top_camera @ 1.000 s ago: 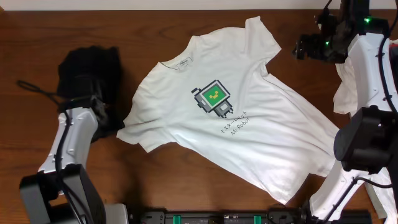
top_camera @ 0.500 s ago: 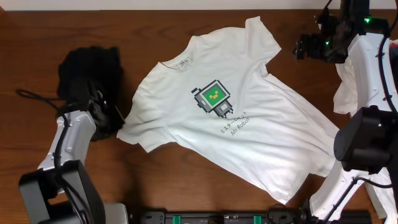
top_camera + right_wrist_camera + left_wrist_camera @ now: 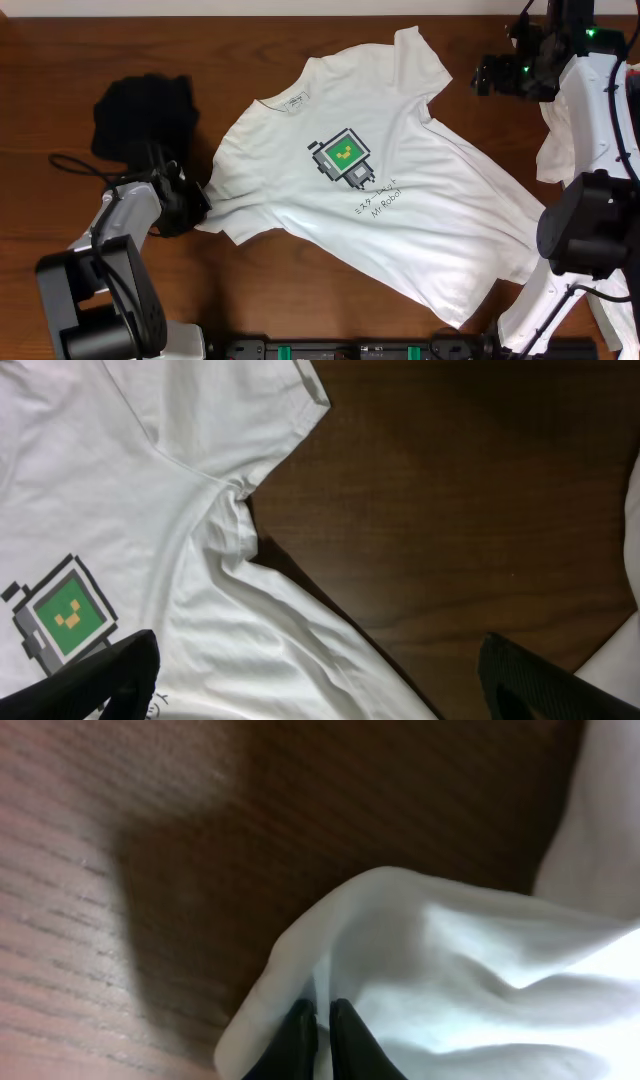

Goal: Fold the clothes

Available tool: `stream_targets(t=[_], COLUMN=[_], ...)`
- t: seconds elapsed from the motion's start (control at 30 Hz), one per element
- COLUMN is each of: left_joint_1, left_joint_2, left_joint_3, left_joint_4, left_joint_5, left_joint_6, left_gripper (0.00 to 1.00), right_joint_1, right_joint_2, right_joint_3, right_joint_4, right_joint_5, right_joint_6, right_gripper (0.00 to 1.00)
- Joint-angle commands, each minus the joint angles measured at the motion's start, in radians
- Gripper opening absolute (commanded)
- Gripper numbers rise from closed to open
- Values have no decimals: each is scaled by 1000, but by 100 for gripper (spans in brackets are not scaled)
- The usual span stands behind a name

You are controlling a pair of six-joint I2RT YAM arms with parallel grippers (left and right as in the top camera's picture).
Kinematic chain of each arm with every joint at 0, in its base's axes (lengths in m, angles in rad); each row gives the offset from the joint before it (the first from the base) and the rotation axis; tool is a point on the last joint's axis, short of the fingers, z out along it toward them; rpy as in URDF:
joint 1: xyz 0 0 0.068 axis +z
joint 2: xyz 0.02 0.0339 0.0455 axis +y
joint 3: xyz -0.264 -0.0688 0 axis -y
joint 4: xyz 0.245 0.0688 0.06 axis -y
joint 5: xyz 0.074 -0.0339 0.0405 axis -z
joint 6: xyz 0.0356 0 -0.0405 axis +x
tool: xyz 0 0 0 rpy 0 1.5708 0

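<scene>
Left pincer (image 3: 320,1020) is clamping on the left sleeve hem of the white T-shirt (image 3: 440,200), which is lying print-up mid-bench (image 3: 60,60). 1 black garment (image 3: 145,110) is sitting far left. Far right, right pincer (image 3: 487,76) is hovering, jaws wide apart.

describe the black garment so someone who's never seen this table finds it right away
Start at the wooden table and find the big white T-shirt spread across its middle. Just past that shirt's sleeve, near the left edge, sits a crumpled black garment. It is the only dark cloth on that side; the shirt beside it is white.
</scene>
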Motion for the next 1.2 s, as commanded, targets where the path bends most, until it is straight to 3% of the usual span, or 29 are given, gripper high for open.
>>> stream_targets(t=[0.0, 0.3, 0.83, 1.17], left_joint_1=[2, 3, 84, 150], left_joint_2=[50, 73, 53, -96], left_joint_3=[-32, -35, -35, -35], left_joint_4=[18, -36, -169, -293], left_joint_5=[-1, -177, -271, -268], left_joint_6=[13, 12, -90, -130], left_gripper=[10, 6, 6, 6], right_joint_1=[4, 4, 4, 4], right_joint_2=[1, 1, 1, 1], right_joint_3=[-2, -2, -2, -2], right_joint_4=[1, 1, 1, 1], right_joint_5=[-6, -6, -6, -6], right_joint_6=[-2, -2, -2, -2], right_gripper=[99, 99, 99, 99])
